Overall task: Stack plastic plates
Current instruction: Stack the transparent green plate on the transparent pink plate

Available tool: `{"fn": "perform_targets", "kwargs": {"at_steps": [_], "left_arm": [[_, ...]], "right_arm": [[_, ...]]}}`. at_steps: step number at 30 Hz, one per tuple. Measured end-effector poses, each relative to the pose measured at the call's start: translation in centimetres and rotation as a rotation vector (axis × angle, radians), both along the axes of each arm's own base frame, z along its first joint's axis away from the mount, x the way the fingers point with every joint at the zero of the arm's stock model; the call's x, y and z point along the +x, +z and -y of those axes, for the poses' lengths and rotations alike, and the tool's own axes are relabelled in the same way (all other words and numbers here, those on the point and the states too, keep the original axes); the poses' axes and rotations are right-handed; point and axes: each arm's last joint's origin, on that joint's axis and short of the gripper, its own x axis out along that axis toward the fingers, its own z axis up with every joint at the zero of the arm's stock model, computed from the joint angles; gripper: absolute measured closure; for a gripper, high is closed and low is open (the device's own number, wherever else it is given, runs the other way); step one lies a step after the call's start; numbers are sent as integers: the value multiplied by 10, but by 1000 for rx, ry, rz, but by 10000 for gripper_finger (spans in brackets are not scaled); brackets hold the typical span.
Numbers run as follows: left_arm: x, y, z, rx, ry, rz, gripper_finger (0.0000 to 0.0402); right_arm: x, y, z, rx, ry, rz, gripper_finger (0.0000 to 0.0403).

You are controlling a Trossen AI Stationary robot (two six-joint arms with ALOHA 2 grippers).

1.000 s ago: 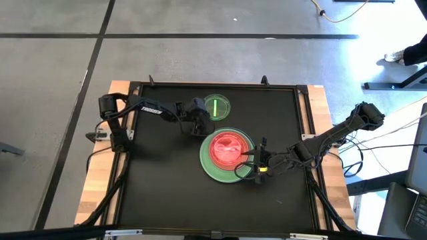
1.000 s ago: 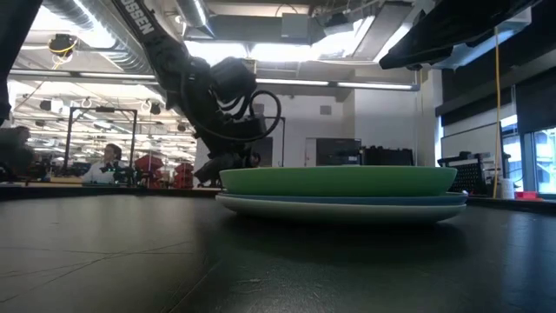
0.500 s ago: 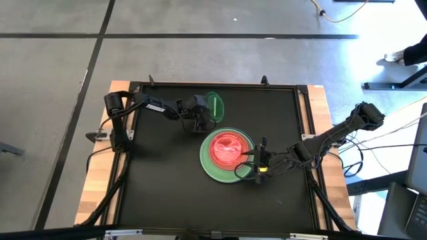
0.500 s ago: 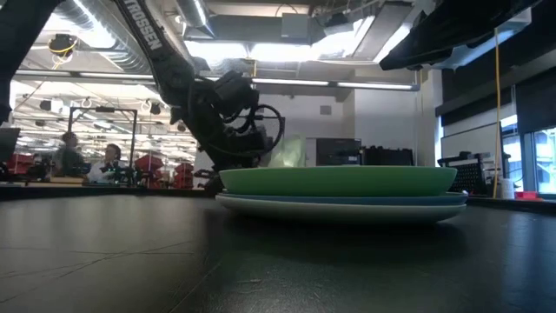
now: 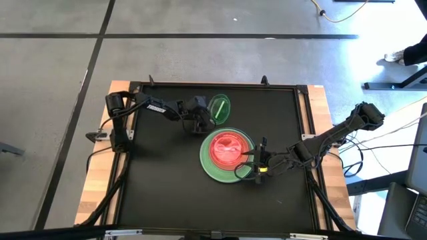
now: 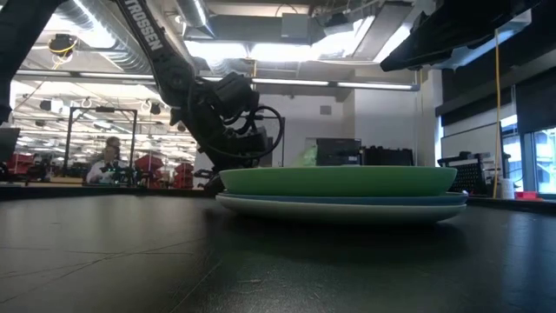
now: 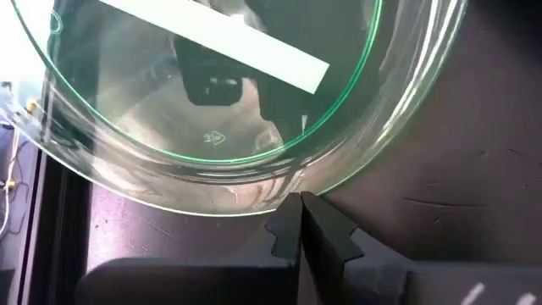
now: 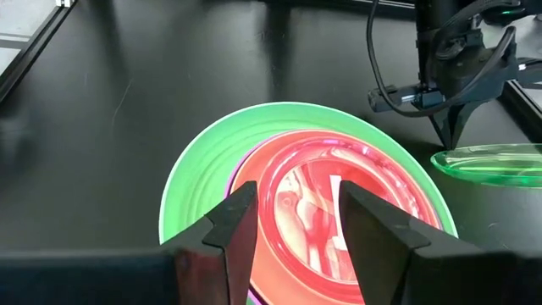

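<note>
High view: the left gripper (image 5: 202,117) sits toward the far middle of the dark surface (image 5: 160,187), pinching the near edge of a small translucent green dish (image 5: 219,108) that is tipped up and lifted off the surface. Just beside it, nearer the front, stands the stack of plates (image 5: 227,155): a wide green plate at the base with a translucent red dish (image 5: 227,148) on top. The right gripper (image 5: 256,161) rests at the stack's right rim, probably waiting there so as to leave the stack's top free for the incoming dish.

Low view: the stack shows edge-on, a green plate (image 6: 339,180) over a pale bluish one (image 6: 343,203), so at least 2 wide plates lie beneath the dishes. The left arm (image 6: 221,109) hangs behind the stack; a faint green patch beside it appears to be the raised dish.

Left wrist view: the fingers (image 7: 320,235) are closed tight on the dish's rim, with no gap between them. A rim pinch seems the only hold such a shallow dish allows. A pale bar mark (image 7: 216,40) crosses the dish.

Right wrist view: the right fingers (image 8: 382,227) stand apart, holding nothing, framing the red dish. Beyond it, the left gripper holds the green dish close to the stack's far edge, well placed for setting it on top.
</note>
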Motion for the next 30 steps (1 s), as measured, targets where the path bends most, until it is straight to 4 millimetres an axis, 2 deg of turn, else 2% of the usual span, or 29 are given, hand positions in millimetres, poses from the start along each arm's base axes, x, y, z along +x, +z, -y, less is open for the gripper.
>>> {"fn": "perform_targets", "kwargs": {"at_steps": [8, 22, 30], "left_arm": [[3, 3, 14, 27, -13, -31, 400], [-10, 35, 60, 110, -49, -197, 401], [-9, 38, 78, 131, -65, -205, 392]], "right_arm": [[0, 0, 0, -1, 0, -2, 244], [0, 0, 1, -9, -13, -1, 244], [0, 0, 1, -8, -13, 0, 244]]}}
